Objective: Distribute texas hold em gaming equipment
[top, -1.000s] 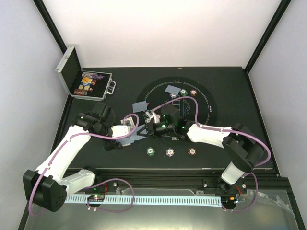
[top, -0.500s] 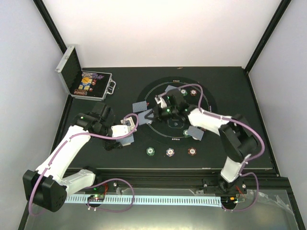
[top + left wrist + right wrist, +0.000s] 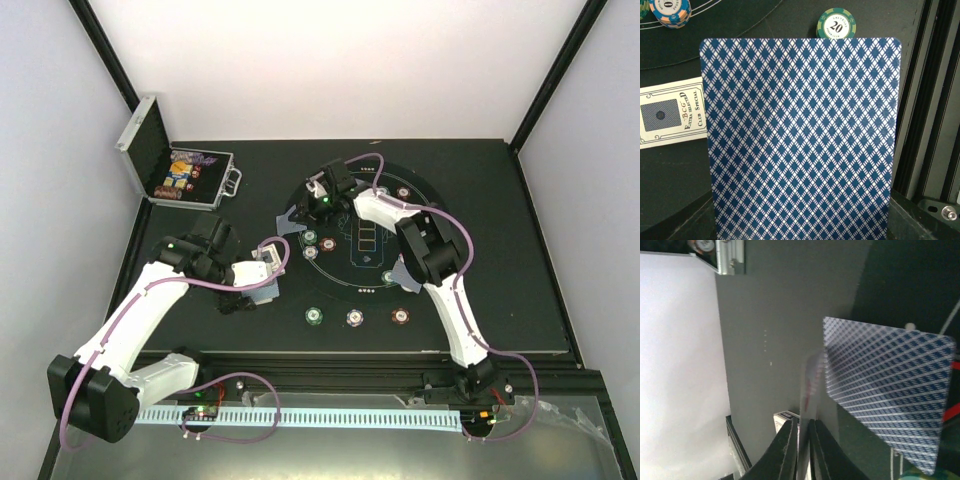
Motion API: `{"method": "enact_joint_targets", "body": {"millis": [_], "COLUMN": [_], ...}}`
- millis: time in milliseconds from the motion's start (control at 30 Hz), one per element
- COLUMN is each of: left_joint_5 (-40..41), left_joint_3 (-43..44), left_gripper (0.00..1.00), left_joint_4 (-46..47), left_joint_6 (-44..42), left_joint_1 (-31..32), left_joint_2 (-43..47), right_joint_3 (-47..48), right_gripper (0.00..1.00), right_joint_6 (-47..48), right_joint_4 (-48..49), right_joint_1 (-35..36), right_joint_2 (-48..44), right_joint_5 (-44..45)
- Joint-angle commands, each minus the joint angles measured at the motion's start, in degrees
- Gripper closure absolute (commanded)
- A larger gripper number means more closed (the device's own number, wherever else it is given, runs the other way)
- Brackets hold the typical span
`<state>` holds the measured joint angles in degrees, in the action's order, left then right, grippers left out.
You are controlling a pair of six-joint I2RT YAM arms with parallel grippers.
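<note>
In the top view my right gripper (image 3: 305, 207) reaches over the far left of the round mat (image 3: 440, 225). The right wrist view shows this gripper (image 3: 800, 422) shut on a playing card (image 3: 809, 385), seen edge-on and blurred. A blue-backed card (image 3: 890, 405) lies flat just beside it. My left gripper (image 3: 262, 287) hovers left of the mat, holding blue-backed playing cards (image 3: 800, 140) that fill its view and hide its fingers. Poker chips (image 3: 355, 317) sit in a row at the mat's near edge. A green chip (image 3: 838, 23) shows beyond the held cards.
The open silver case (image 3: 185, 175) with more chips stands at the back left. A card (image 3: 290, 222) lies at the mat's left rim, another card (image 3: 405, 275) at its right. More chips (image 3: 403, 192) sit at the far side. A white card box (image 3: 672, 116) lies near my left gripper.
My right arm has swung from beside the left gripper to the mat's far left, carrying a card. The left arm has stayed put.
</note>
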<state>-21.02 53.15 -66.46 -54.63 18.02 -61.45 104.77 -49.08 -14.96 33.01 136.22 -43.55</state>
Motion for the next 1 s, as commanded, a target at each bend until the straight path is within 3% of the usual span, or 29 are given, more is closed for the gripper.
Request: {"method": "enact_joint_targets", "body": {"millis": [0,100,500,567,733,967], "left_joint_5": [-0.43,-0.45,-0.77,-0.72,-1.01,-2.94], "left_joint_3": [2.09,1.92,1.86,1.96,2.29,3.84], "left_gripper": [0.98,0.99,0.98,0.98,0.98,0.98], "left_joint_4": [-0.84,-0.8,-0.92,-0.89,-0.31,-0.17], "left_joint_6": [-0.2,-0.21,0.05,0.06,0.13,1.02], "left_joint_1": [-0.18,-0.18,-0.18,-0.16,-0.18,-0.1], "left_joint_2": [1.43,1.42,1.56,1.53,0.98,-2.04], "right_joint_3": [4.63,3.96,-0.25,-2.78,-21.09,-45.83], "right_gripper": [0.89,0.82,0.72,0.65,0.44,0.36], "right_joint_6": [1.07,2.15,7.62,7.81,4.05,-2.93], "right_joint_4": [-6.52,-7.37,-13.92,-13.38,-0.87,16.51], "right_joint_1": [-0.89,-1.56,-4.0,-4.02,-2.96,4.3], "right_joint_2": [1.33,0.27,-8.49,-11.27,-24.06,-40.96], "right_joint_5": [0.62,1.02,7.03,7.45,6.34,2.6]}}
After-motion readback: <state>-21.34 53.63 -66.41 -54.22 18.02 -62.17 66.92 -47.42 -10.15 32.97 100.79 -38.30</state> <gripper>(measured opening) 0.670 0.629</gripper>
